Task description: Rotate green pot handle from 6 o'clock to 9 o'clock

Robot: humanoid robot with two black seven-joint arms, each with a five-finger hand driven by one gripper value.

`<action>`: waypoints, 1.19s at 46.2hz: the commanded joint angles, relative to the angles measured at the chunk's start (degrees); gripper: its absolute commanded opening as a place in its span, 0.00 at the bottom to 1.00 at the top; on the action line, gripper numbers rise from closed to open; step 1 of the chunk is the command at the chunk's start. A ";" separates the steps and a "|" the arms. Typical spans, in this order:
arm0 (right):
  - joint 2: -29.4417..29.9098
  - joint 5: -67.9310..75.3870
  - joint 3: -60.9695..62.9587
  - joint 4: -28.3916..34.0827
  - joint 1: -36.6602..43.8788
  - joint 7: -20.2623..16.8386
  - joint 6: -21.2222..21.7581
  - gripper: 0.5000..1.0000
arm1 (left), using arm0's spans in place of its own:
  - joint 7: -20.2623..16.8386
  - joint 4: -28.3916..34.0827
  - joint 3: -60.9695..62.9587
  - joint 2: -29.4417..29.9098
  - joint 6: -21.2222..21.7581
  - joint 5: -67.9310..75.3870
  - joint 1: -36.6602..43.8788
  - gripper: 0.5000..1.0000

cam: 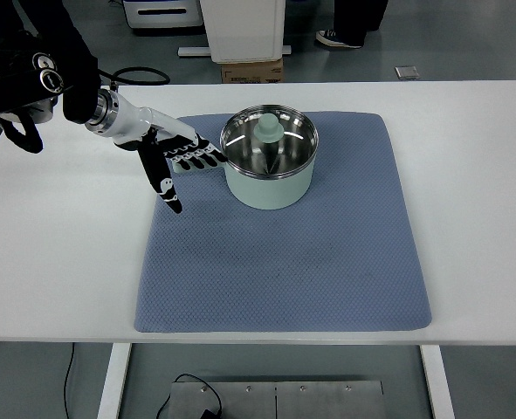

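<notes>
A pale green pot (pixel 269 179) with a steel rim and a green lid knob (pixel 267 129) stands on the far middle of a blue mat (pixel 284 271). Its handle (pixel 181 168) points left, toward 9 o'clock, and is mostly hidden under my left hand. My left hand (pixel 186 170) reaches in from the upper left. Its fingers (pixel 203 157) lie stretched out over the handle and reach toward the pot's left wall. The thumb (pixel 168 194) spreads down toward the mat. The hand does not close around anything. My right arm does not show.
The mat lies on a white table (pixel 57 262). Behind the table stand a cardboard box (pixel 251 70) and a white cabinet (pixel 243 26). A black cable (pixel 140 77) loops out from my left arm. A person's shoe (pixel 336 37) shows on the floor.
</notes>
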 commanded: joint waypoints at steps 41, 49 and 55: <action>0.00 0.00 0.00 0.00 0.00 0.06 0.00 1.00 | -0.56 9.60 -17.74 -2.93 0.00 -32.24 2.01 1.00; 0.00 0.00 0.00 0.00 0.00 0.06 0.00 1.00 | -0.74 21.55 -29.07 -7.23 2.20 -36.38 9.92 1.00; 0.00 0.00 0.00 0.00 0.00 -0.03 0.00 1.00 | -0.74 30.78 -41.11 -9.87 7.31 -36.65 15.72 1.00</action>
